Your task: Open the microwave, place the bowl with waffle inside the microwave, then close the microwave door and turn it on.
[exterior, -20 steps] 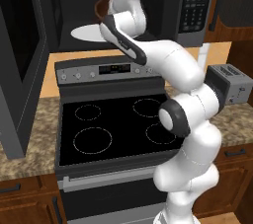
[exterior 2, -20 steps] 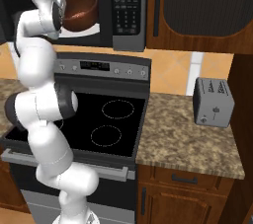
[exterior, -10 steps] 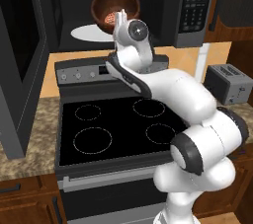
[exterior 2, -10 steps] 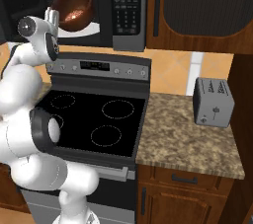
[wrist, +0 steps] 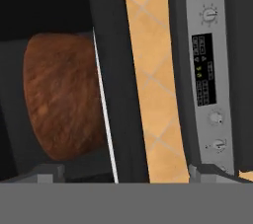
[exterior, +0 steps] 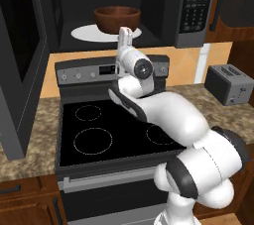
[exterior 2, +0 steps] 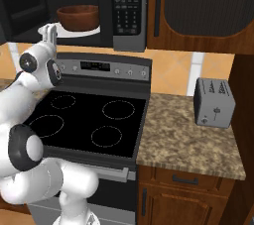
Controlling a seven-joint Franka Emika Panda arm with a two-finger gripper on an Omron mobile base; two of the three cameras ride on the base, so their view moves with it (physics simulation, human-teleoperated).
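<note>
Dark-glass microwave door [exterior: 22, 65] hangs open at left: stiff, heavy-looking; you should push its outer edge. Bowl [exterior: 117, 19] rests on the turntable [exterior: 84, 33] inside the microwave [exterior: 163, 6]. Pincer [exterior: 125, 34] is wide and empty just below. Hand view adds stove knobs [wrist: 210, 16]; toaster [exterior 2: 214, 102] sits on the countertop [exterior 2: 183, 140].

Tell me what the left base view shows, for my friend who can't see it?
A brown bowl sits on the white turntable inside the open microwave, whose door hangs wide at the left. Just below and in front of the bowl, the white robot arm's empty, open end effector points up, over a black stove. A grey toaster stands at the right.
</note>
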